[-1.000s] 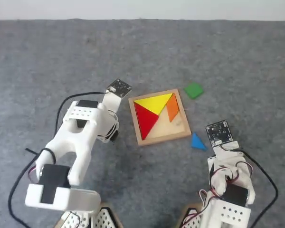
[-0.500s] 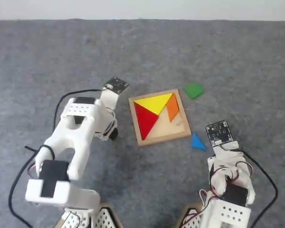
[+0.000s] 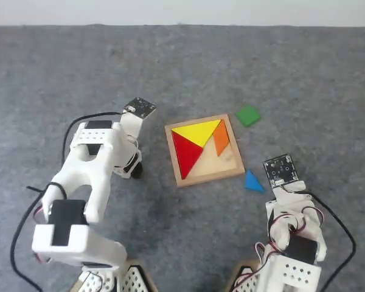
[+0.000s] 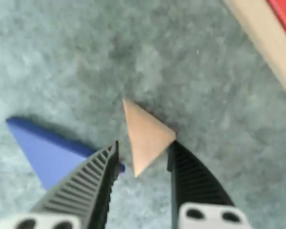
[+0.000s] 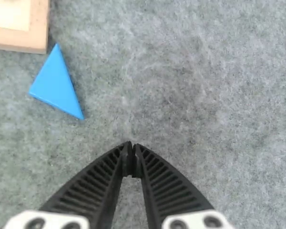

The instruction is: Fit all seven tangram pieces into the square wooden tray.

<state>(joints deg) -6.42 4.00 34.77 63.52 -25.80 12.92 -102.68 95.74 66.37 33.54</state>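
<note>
The square wooden tray [image 3: 237, 165] lies mid-table and holds a yellow triangle [image 3: 198, 132], a red triangle [image 3: 185, 153] and an orange piece [image 3: 221, 140]. A green square [image 3: 248, 115] lies beyond the tray's far right corner. A light blue triangle [image 3: 252, 181] [image 5: 56, 86] rests by its near right corner. Left of the tray, my left gripper [image 4: 144, 145] is open and straddles a tan triangle [image 4: 145, 133] lying on the felt. A dark blue piece [image 4: 47, 148] sits just beside it. My right gripper [image 5: 132, 145] is shut and empty, a short way from the light blue triangle.
Grey felt covers the whole table. The tray's wooden side [image 4: 269, 47] shows some way from the tan triangle. The left arm's white body [image 3: 91, 176] hides the floor under it in the high view. The right arm [image 3: 292, 231] stands at the near right.
The left arm has shifted to the left, away from the tray. The right arm and the pieces in the tray have not moved.
</note>
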